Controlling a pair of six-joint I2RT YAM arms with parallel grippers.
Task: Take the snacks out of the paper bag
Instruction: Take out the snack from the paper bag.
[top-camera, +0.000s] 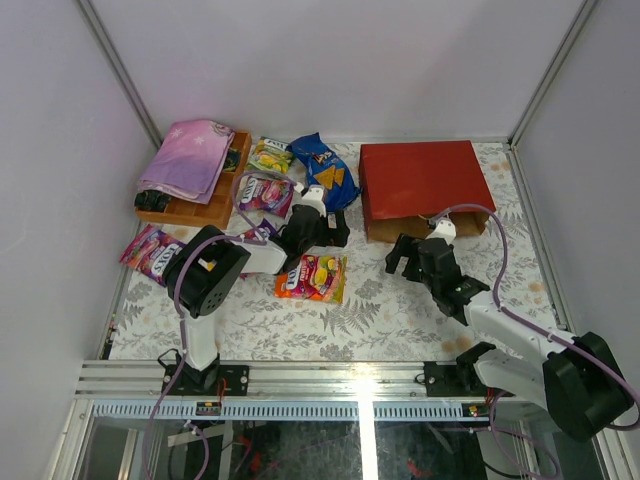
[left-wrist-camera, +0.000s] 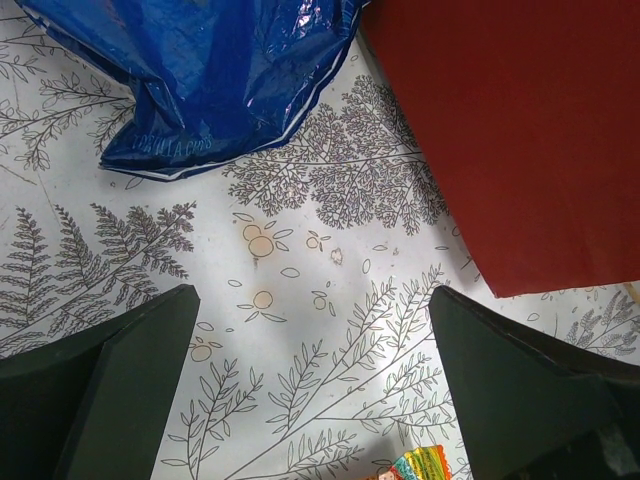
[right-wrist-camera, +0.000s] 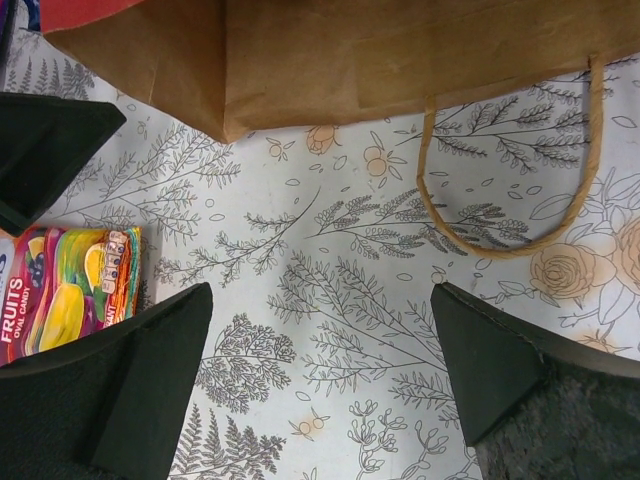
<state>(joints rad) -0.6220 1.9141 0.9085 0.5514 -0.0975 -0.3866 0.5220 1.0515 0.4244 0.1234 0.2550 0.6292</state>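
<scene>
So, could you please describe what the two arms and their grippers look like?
Both the left arm and right arm are alike: white links between bulky black joint housings, with a lilac cable looping along each. The left gripper and right gripper are matte black, each with two wedge-shaped fingers tapering to a blunt tip. I see no markings.

Black, wedge-fingered left pincer (left-wrist-camera: 315, 310) and right pincer (right-wrist-camera: 320, 300) are capping arms (top-camera: 520, 345) that are showing white links, black round joints and lilac cables (top-camera: 497, 228).
</scene>
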